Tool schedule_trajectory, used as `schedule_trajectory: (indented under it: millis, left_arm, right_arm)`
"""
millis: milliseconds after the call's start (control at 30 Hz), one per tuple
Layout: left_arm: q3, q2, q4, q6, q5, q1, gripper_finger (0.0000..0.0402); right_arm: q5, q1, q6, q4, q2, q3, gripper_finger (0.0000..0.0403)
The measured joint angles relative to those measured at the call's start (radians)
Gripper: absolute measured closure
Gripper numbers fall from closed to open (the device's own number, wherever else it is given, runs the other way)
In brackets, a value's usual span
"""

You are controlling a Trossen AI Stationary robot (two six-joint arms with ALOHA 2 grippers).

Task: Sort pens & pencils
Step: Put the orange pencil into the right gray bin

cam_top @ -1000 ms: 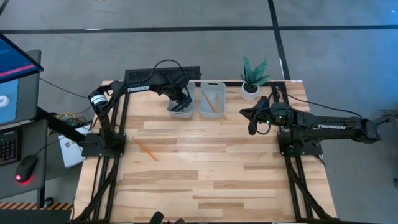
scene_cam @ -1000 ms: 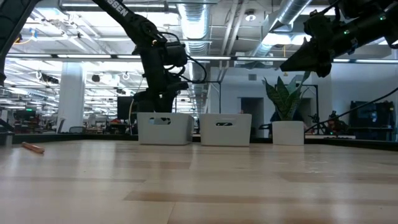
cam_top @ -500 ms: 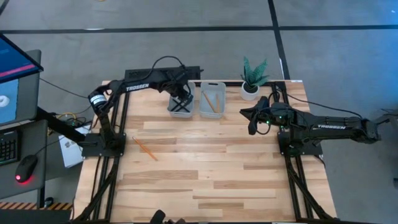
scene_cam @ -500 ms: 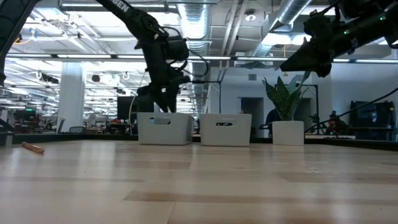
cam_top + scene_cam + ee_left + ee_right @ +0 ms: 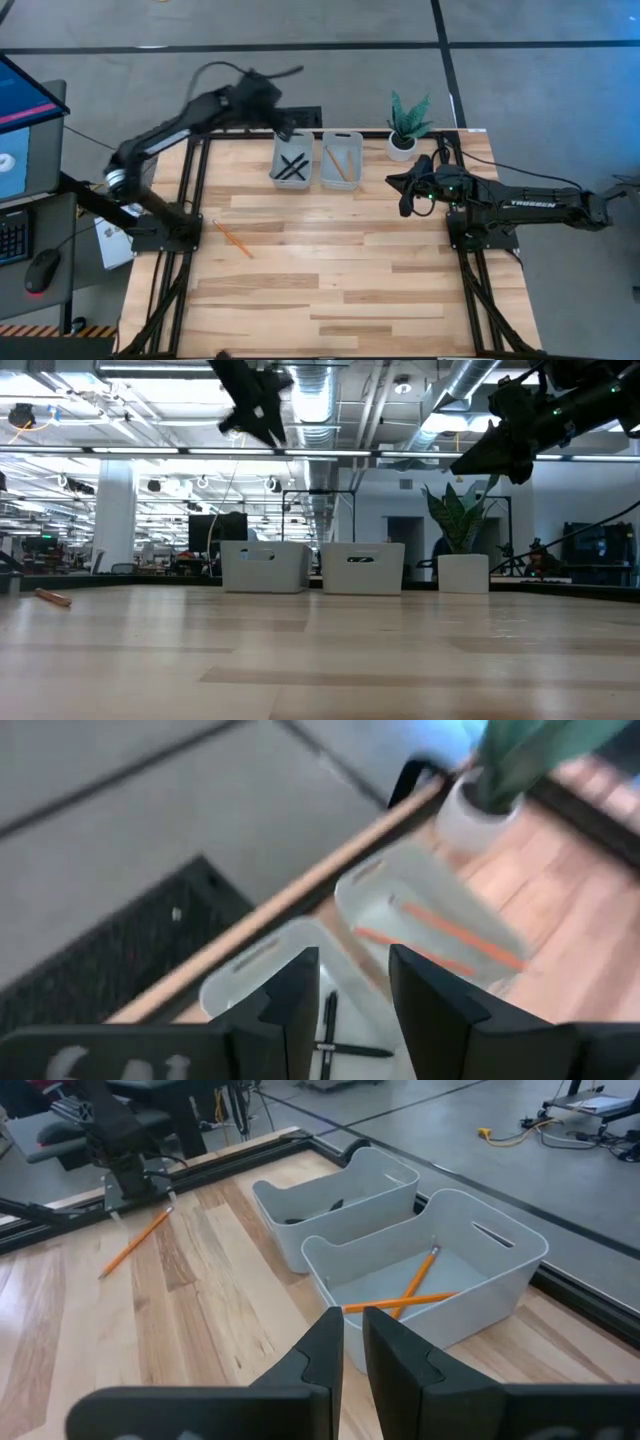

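Note:
Black pens (image 5: 292,168) lie crossed on the floor of the left grey tray (image 5: 273,172); they also show in the left wrist view as pens (image 5: 334,1042). Two orange pencils (image 5: 412,1295) lie crossed in the right grey tray (image 5: 358,165). Another pencil (image 5: 233,238) lies flat on the table near its left side. My left gripper (image 5: 350,1005) hangs open and empty high above the left tray's far end, also seen as the left gripper (image 5: 258,415). My right gripper (image 5: 352,1348) stays shut in the air right of the trays.
A potted plant (image 5: 405,128) stands at the far edge right of the trays. The arms' black frames (image 5: 170,235) run along both table sides. A broad stretch of bare wood (image 5: 330,280) lies in front of the trays. A desk with a screen and a mouse (image 5: 40,270) stands beyond the left edge.
My left gripper has risen out of the left tray, first a little, then fast and high, tipping less steeply. The crossed pens it covered now lie bare in the tray. The right arm has kept still.

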Motion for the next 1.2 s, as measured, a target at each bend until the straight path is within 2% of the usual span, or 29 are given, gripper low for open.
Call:
schedule_trajectory:
  millis: [200, 333, 533, 633, 867, 1067, 1200]
  left_arm:
    - [-0.022, -0.196, -0.063, -0.044, 0.004, -0.026, 0.0287]
    - [-0.030, -0.294, -0.162, -0.086, 0.006, -0.071, 0.0287]
    - [-0.031, -0.379, -0.328, -0.262, 0.001, -0.160, 0.0287]
    - [-0.031, -0.399, -0.429, -0.395, -0.019, -0.216, 0.0287]
    - [-0.031, -0.396, -0.754, -0.741, -0.190, -0.386, 0.0287]
    - [-0.069, -0.396, -0.731, -0.931, -0.215, -0.539, 0.0287]
    - [-0.141, -0.381, -0.734, -1.074, -0.253, -0.634, 0.0287]
  right_arm:
    - [0.000, 0.000, 0.000, 0.000, 0.000, 0.000, 0.0337]
    - [0.000, 0.000, 0.000, 0.000, 0.000, 0.000, 0.0337]
    - [0.000, 0.000, 0.000, 0.000, 0.000, 0.000, 0.0337]
    - [0.000, 0.000, 0.000, 0.000, 0.000, 0.000, 0.0337]
    - [0.000, 0.000, 0.000, 0.000, 0.000, 0.000, 0.0337]
    - [0.000, 0.000, 0.000, 0.000, 0.000, 0.000, 0.0337]
    - [0.000, 0.000, 0.000, 0.000, 0.000, 0.000, 0.0337]
